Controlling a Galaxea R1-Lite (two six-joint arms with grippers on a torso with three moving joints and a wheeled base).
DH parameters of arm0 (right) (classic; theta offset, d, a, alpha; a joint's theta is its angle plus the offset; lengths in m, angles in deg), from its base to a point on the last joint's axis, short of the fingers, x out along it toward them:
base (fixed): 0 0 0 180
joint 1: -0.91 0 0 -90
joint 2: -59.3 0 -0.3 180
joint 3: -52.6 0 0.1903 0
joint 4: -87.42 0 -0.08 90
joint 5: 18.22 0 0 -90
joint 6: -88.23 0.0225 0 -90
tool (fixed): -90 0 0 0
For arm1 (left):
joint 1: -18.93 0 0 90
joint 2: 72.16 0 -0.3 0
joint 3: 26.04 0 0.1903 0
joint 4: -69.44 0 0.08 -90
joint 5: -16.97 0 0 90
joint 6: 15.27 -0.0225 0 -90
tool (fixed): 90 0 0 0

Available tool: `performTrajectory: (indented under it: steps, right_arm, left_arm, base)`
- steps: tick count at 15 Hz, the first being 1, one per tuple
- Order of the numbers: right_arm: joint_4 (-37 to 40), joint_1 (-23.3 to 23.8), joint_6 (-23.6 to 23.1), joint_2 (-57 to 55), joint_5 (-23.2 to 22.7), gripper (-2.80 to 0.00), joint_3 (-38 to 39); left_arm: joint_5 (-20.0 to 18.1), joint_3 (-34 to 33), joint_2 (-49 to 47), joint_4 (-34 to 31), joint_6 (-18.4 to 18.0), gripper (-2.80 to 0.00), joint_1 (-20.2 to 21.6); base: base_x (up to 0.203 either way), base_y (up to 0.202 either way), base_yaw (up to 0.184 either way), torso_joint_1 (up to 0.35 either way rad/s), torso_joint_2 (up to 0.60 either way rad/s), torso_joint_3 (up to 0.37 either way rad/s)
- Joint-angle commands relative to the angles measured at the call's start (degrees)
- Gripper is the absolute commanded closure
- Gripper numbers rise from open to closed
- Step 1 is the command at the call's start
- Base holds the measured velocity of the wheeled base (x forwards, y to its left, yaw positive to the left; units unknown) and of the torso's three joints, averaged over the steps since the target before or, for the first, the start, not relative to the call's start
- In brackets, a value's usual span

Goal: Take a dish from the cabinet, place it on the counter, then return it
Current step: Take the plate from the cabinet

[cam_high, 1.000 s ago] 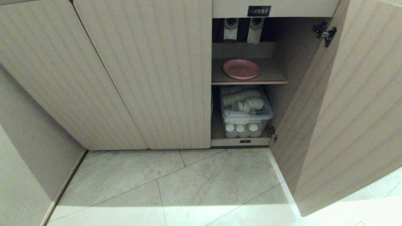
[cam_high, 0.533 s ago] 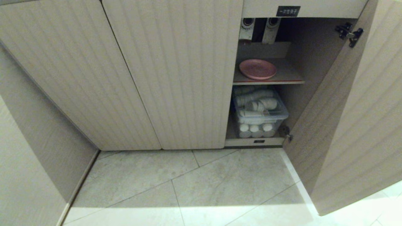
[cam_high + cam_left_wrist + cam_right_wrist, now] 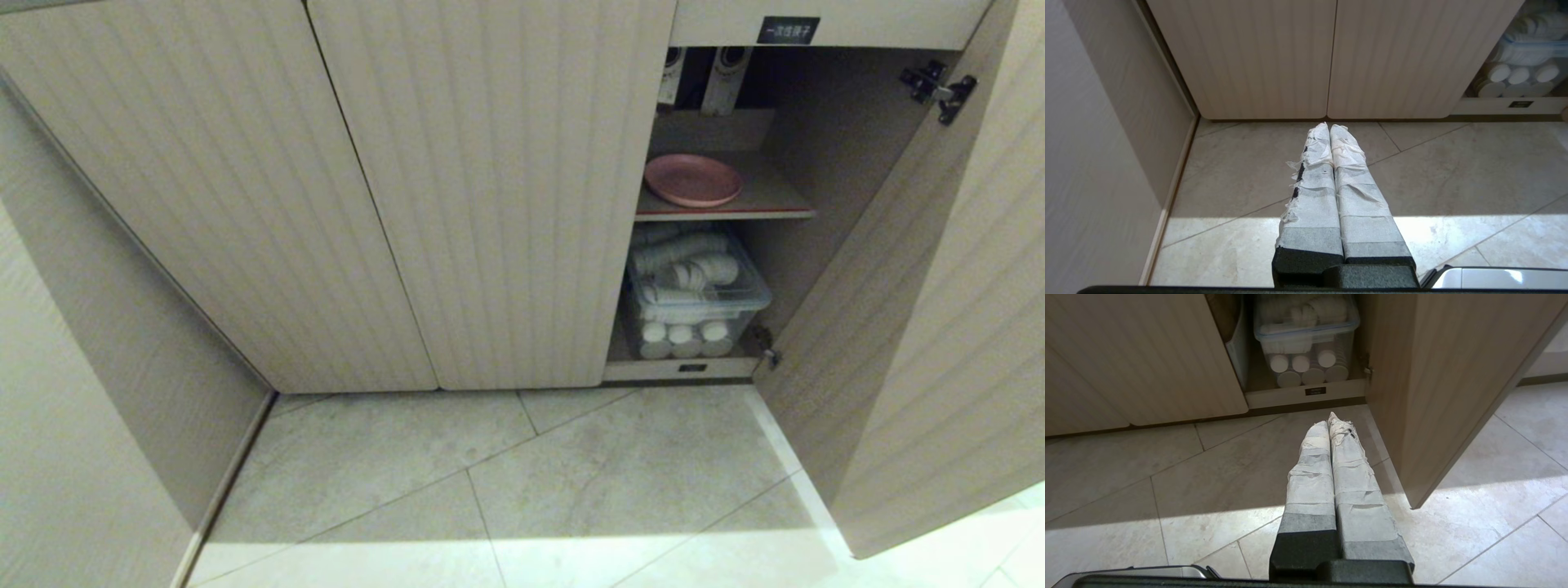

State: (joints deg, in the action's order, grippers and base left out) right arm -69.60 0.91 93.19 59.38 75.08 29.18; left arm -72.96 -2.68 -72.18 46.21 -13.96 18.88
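The open cabinet door [image 3: 939,310] runs off the right edge of the head view. The black label [image 3: 788,30] at upper right carries writing too small to read. The clear bin [image 3: 698,302] shows its contents.

The cabinet [image 3: 490,204] has 1 door [image 3: 922,310] swung wide, leaving its shelf [image 3: 775,196] reachable above a plastic bin [image 3: 694,302]; 2 shut doors block the rest.

Pink dish [image 3: 692,180] on cabinet [image 3: 490,196] shelf [image 3: 775,196]
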Motion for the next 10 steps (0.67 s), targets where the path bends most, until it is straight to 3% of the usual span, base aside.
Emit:
performTrajectory:
  steps: [1, 10]
  right_arm:
    - [0.0, -0.1, 0.0, -0.1, 0.0, 0.00, 0.0]
    - [0.0, -0.1, 0.0, -0.1, 0.0, 0.00, 0.0]
  left_arm:
    - [0.0, 0.0, 0.0, 0.0, 0.0, 0.00, 0.0]
    - [-0.1, 0.0, 0.0, 0.0, 0.0, 0.00, 0.0]
  base:
    - [0.000, 0.000, 0.000, 0.000, 0.00, 0.000]
    - [0.000, 0.000, 0.000, 0.000, 0.00, 0.000]
